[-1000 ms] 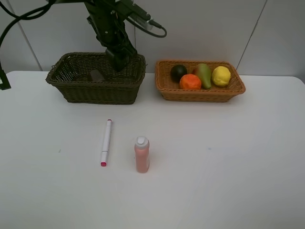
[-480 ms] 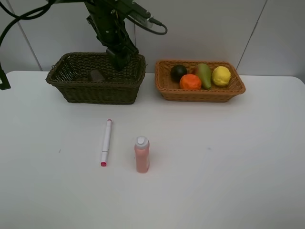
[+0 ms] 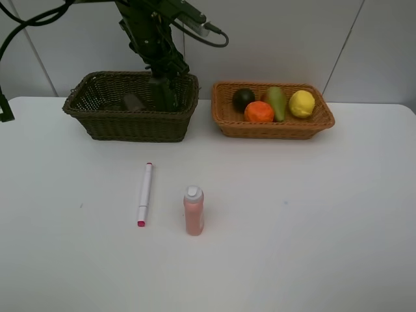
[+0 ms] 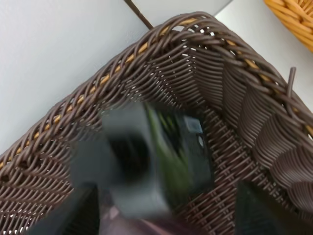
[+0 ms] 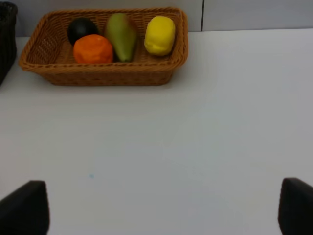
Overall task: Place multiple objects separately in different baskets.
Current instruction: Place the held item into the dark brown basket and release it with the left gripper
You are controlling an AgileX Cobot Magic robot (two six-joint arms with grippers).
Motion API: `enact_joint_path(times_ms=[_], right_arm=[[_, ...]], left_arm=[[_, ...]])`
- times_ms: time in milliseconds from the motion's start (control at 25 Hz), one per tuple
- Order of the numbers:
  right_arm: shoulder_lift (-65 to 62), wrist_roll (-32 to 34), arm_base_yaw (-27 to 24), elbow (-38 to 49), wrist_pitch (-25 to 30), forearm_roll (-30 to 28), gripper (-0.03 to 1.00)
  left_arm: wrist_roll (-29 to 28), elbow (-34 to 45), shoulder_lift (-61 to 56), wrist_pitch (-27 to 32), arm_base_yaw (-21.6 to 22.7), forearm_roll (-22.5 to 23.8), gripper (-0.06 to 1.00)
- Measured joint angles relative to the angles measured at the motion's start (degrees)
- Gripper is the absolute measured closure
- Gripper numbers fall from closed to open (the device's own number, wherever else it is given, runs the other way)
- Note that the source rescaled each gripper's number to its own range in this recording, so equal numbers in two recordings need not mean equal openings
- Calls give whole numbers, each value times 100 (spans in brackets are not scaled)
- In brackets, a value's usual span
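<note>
My left gripper (image 3: 164, 69) hangs over the right end of the dark olive-brown basket (image 3: 97, 123), open. Below it the dark green bottle (image 3: 158, 95) is inside that basket; in the left wrist view the bottle (image 4: 151, 161) is a blur against the basket's corner (image 4: 230, 73), free of the fingers (image 4: 80, 213). A greyish cup (image 3: 132, 102) lies in the same basket. The orange-tan basket (image 3: 273, 130) holds the dark green fruit (image 3: 243, 98), orange (image 3: 259, 112), pear (image 3: 277, 102) and lemon (image 3: 301, 103). The marker (image 3: 144, 194) and pink bottle (image 3: 194, 210) are on the table. My right gripper (image 5: 159, 208) is open above bare table.
The white table (image 3: 312, 214) ends at a pale panelled wall right behind both baskets. Black cables (image 3: 26, 23) loop from the left arm at the upper left. A dark fixture (image 3: 5, 109) sits at the table's left edge.
My left gripper has opened and let go of the dark green bottle, which now sits lower inside the dark basket. The right arm, marker and pink bottle have not moved.
</note>
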Motion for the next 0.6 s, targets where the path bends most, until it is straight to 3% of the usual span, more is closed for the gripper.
enact_joint_path(times_ms=[280, 600], right_arm=[[0, 0, 0, 0, 0, 0, -1], [0, 0, 0, 0, 0, 0, -1]], left_arm=[[36, 0, 0, 22, 0, 0, 11], [361, 0, -144, 193, 0, -7, 10]])
